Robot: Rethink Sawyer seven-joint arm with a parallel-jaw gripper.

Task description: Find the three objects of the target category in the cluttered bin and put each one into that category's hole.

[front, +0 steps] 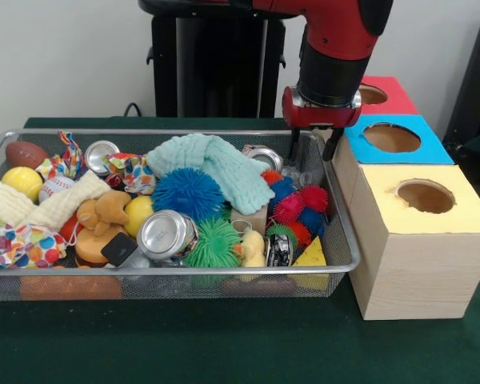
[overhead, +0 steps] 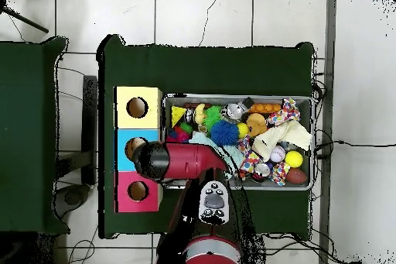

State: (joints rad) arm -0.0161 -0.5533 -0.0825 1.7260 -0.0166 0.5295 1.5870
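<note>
Hanging over the far right corner of the wire mesh bin, just beside the blue-topped wooden box: the end effector, two dark fingers pointing down, set slightly apart, nothing between them. Holding nothing, fingertips level with the bin's rim. Directly below, against the bin's right wall, something see-through and colourless, perhaps a clear plastic bottle, too hidden among the toys to say for certain; no other bottles made out. Crowding the bin: crushed silver cans, a blue spiky ball, a green spiky ball, a mint knitted cloth, a yellow ball, a small brown football, a baseball. Right of the bin, in a row on the green table: yellow-topped box nearest, blue in the middle, red-topped box farthest, each with a round hole on top. From overhead, arm stretched across the bin's edge toward the blue box.
</note>
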